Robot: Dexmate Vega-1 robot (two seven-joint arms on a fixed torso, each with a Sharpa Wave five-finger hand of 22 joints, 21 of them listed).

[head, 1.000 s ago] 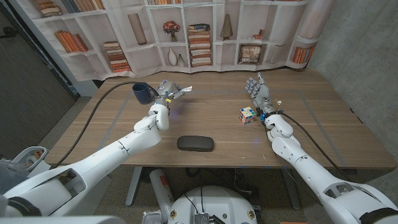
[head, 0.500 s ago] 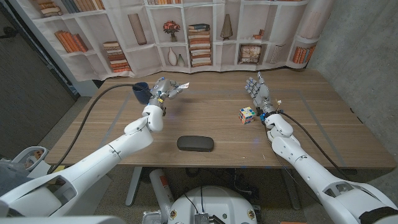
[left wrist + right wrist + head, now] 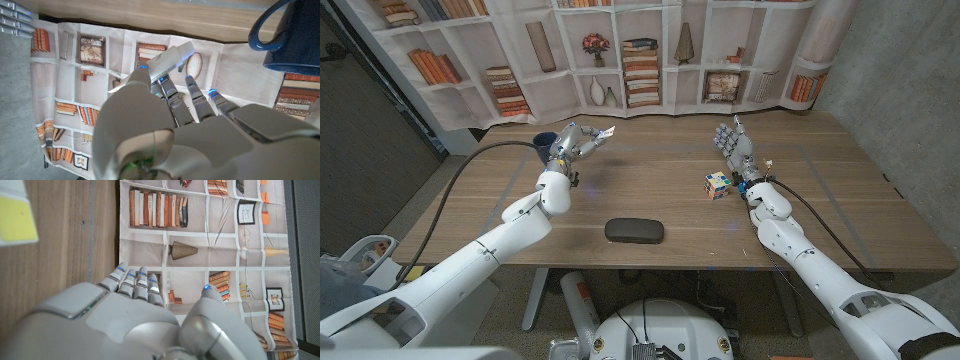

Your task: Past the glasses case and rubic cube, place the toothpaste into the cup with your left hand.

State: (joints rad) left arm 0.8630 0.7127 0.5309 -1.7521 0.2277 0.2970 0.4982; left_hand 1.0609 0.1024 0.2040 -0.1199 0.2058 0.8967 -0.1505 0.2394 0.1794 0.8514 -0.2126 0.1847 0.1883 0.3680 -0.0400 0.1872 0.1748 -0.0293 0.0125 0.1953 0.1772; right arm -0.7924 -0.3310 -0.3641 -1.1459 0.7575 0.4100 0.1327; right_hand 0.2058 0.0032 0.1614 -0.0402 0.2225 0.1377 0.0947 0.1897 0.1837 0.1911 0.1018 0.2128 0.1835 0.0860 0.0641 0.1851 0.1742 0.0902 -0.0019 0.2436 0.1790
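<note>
My left hand (image 3: 571, 142) is raised over the table's far left and holds a white toothpaste tube (image 3: 603, 132) that sticks out to the right. The dark blue cup (image 3: 545, 146) stands just left of that hand and partly behind it. In the left wrist view the toothpaste tube (image 3: 167, 60) lies pinched at my fingertips, with the blue cup (image 3: 288, 42) close beside. A black glasses case (image 3: 634, 230) lies near the front middle. The Rubik's cube (image 3: 718, 184) sits right of centre, beside my right hand (image 3: 734, 148), which stands open with fingers up and holds nothing.
A black cable (image 3: 470, 180) runs from the table's far left down past the front left edge. A bookshelf backdrop (image 3: 620, 50) hangs behind the table. A yellow face of the cube (image 3: 17, 217) is close to my right hand.
My left hand has lifted the toothpaste a little higher, staying just right of the cup. The right hand has stayed put.
</note>
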